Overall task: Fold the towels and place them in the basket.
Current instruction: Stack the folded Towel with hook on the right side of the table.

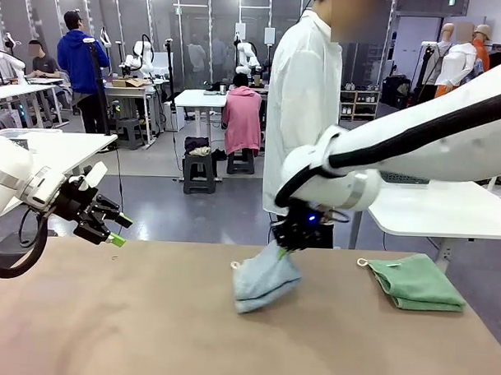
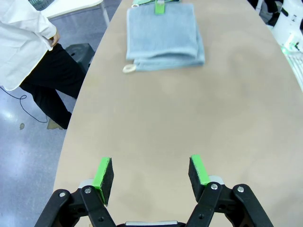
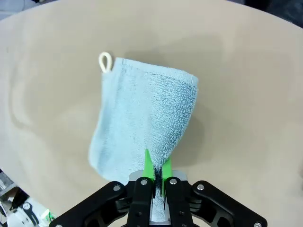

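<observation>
A folded grey-blue towel [image 1: 264, 283] hangs above mid-table, and my right gripper [image 1: 286, 250] is shut on its far edge, which is raised well off the table. In the right wrist view the green pads [image 3: 155, 171] pinch the terry cloth [image 3: 142, 118]; a pale loop [image 3: 105, 61] sticks out of one corner. The mint green towel [image 1: 416, 281] lies folded at the right of the table. My left gripper [image 1: 109, 228] hovers open above the table's left edge, well apart from both towels; its wrist view shows nothing between its fingers [image 2: 151, 175] and the grey-blue towel [image 2: 163, 35] farther off. The basket is out of view.
A person in a white shirt [image 1: 306, 115] stands at the far edge of the tan table [image 1: 147, 315], right behind my right gripper. The person also shows beside the table [image 2: 28, 42] in the left wrist view. A white table [image 1: 447, 207] stands at the back right.
</observation>
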Action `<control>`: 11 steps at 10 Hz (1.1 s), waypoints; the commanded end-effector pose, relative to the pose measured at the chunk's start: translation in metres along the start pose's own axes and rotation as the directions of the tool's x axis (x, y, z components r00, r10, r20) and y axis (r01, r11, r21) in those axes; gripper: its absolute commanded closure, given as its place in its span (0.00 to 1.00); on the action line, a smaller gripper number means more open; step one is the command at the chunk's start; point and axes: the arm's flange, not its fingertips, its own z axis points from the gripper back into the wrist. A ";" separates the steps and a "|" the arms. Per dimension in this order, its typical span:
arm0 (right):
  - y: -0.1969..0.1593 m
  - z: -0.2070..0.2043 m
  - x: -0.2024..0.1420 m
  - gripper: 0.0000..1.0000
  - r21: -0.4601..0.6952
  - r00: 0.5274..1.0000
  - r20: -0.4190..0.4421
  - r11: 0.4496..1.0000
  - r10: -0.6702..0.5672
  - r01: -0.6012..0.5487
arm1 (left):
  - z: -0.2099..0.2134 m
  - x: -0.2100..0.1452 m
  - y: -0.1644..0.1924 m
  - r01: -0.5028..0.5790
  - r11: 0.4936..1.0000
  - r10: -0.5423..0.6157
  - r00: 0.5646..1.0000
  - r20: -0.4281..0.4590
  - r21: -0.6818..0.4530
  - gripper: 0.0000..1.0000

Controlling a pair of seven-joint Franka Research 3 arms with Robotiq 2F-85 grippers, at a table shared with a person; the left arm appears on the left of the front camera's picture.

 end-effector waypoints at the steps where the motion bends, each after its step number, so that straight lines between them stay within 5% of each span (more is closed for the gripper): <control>1: -0.044 0.048 -0.015 1.00 -0.067 1.000 0.012 0.998 0.006 -0.005 | 0.001 0.002 0.000 0.000 1.000 0.000 1.000 -0.012 0.000 0.19; 6: -0.146 0.108 -0.002 1.00 -0.163 0.996 0.082 0.986 0.035 -0.021 | 0.001 0.002 0.000 0.000 1.000 0.000 1.000 -0.012 0.000 0.19; 11: -0.182 0.144 0.013 1.00 -0.249 0.997 0.073 0.968 0.030 -0.011 | 0.001 0.002 0.000 0.000 1.000 0.000 1.000 -0.012 0.000 0.19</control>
